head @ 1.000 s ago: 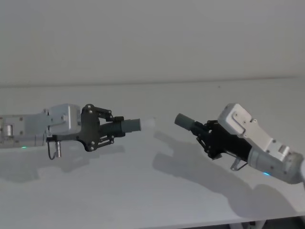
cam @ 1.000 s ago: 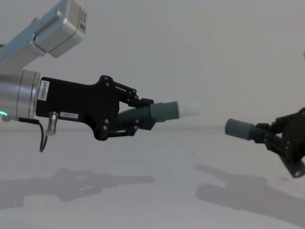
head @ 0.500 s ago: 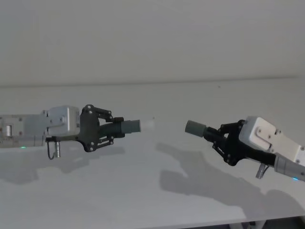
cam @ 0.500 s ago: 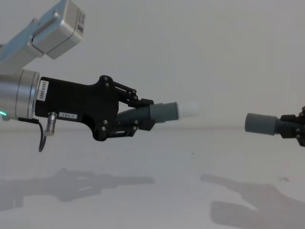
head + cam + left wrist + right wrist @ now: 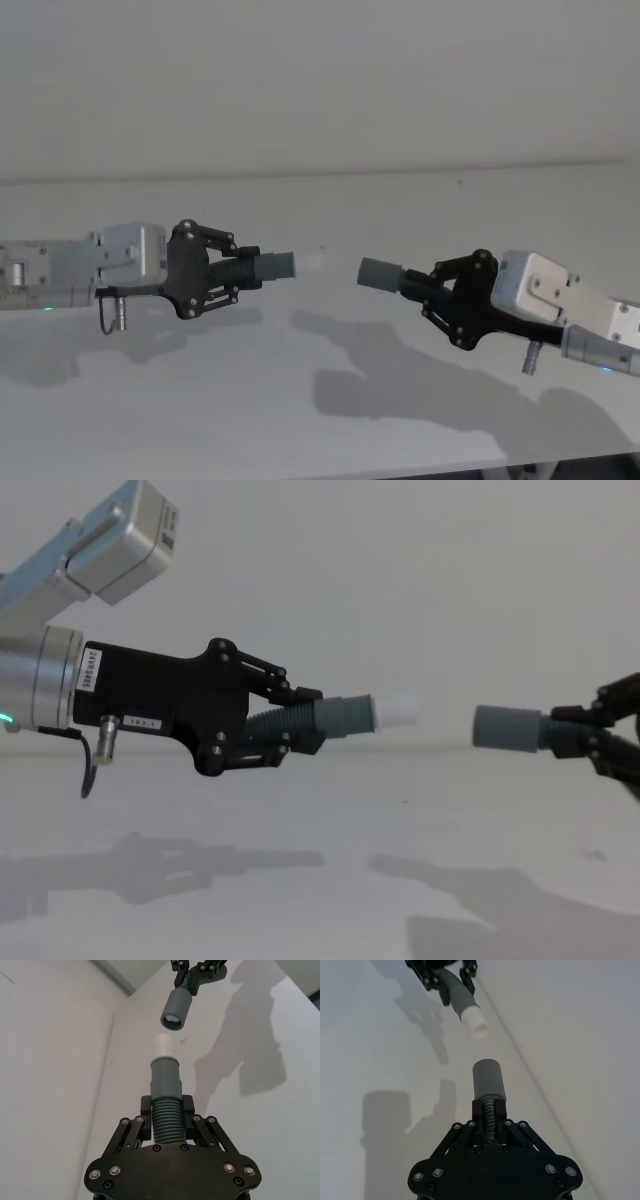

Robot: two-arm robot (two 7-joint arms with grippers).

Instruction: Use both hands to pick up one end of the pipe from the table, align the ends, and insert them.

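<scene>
Both arms are holding up above the table [image 5: 300, 400], one pipe piece each, cuffs facing across a clear gap. The left gripper [image 5: 240, 272] is reaching in from the left, fingers clenched on the ribbed part of the left piece [image 5: 335, 717]; its grey cuff [image 5: 276, 265] is pointing right and the white tip [image 5: 398, 710] is sticking out past it. In the left wrist view that ribbed section [image 5: 166, 1120] is sitting squarely between the fingers [image 5: 131, 1132], cuff and tip pointing away toward the other piece.

The right gripper [image 5: 428, 288] is coming in from the right, fingers clamped on the right piece [image 5: 392, 277], whose cuff [image 5: 506, 728] is aimed back at the tip. In the chest view the two ends are sitting near the same height, the right cuff a touch lower. In the right wrist view the right cuff [image 5: 488, 1079] is pointing at the tip, which is lying a little off its line. Both pieces are hanging in the air, their shadows falling on the table beneath.
</scene>
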